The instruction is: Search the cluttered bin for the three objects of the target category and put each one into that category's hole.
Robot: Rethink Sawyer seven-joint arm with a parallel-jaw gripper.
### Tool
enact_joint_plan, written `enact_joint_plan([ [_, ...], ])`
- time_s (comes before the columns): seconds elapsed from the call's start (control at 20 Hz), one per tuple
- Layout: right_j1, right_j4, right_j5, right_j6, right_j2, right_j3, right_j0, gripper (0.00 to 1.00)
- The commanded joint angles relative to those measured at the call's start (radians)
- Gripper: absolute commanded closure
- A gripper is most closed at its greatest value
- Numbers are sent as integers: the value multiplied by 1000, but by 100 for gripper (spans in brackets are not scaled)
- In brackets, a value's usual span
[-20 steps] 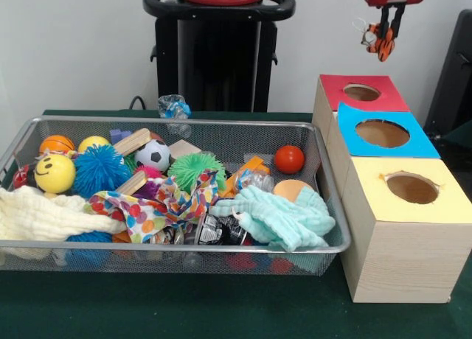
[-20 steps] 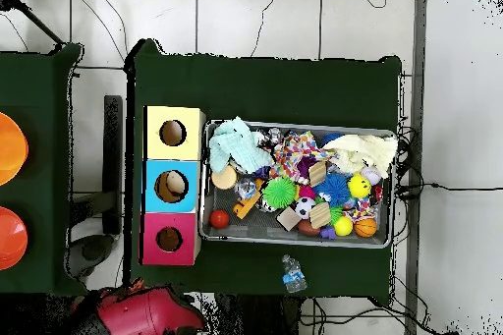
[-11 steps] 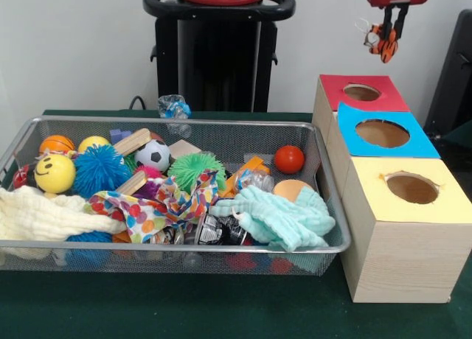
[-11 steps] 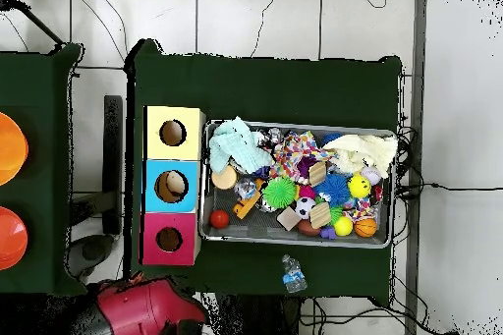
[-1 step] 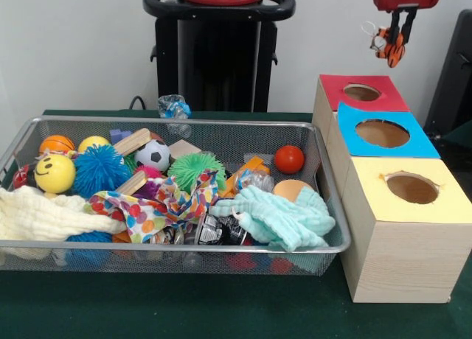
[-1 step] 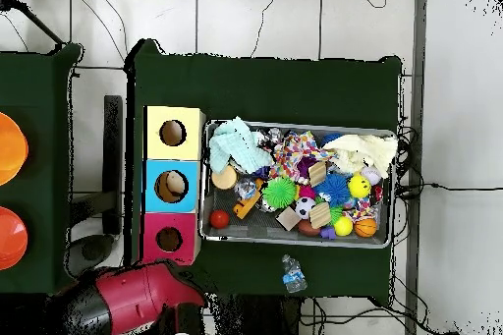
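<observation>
One gripper (image 5: 396,46) is seen high above the red box (image 5: 361,93), and its fingers are pinched on a small orange toy (image 5: 391,49). Three boxes are lined up beside the wire bin (image 5: 322,178): the red one, a blue box (image 5: 382,135) and a yellow box (image 5: 410,188). One round hole is cut in each lid. Something pale is seen inside the blue box's hole (image 6: 171,186) from above; what it is cannot be told.

The bin is packed almost to its rim. Inside are seen one red ball (image 5: 289,159), one soccer ball (image 5: 153,154), one yellow smiley ball (image 5: 54,173), one small basketball (image 5: 56,143), one blue spiky ball (image 5: 100,169) and one green spiky ball (image 5: 194,166). Three cloths are laid toward the front: a mint one (image 5: 276,216), a cream one (image 5: 44,216) and a dotted one (image 5: 158,203). Three wooden blocks (image 5: 132,141) are counted.

One plastic bottle (image 6: 292,273) is left on the green table (image 5: 184,306) behind the bin. Open table is seen in front of the bin and boxes.
</observation>
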Motion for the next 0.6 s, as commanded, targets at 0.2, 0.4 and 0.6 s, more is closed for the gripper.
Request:
enact_joint_plan([
  [0.2,34,-31,95,-7,54,-114,-38,100],
  [0.4,32,-28,72,-15,58,-96,-52,100],
  [0.6,38,-34,24,-30,70,-66,-78,100],
])
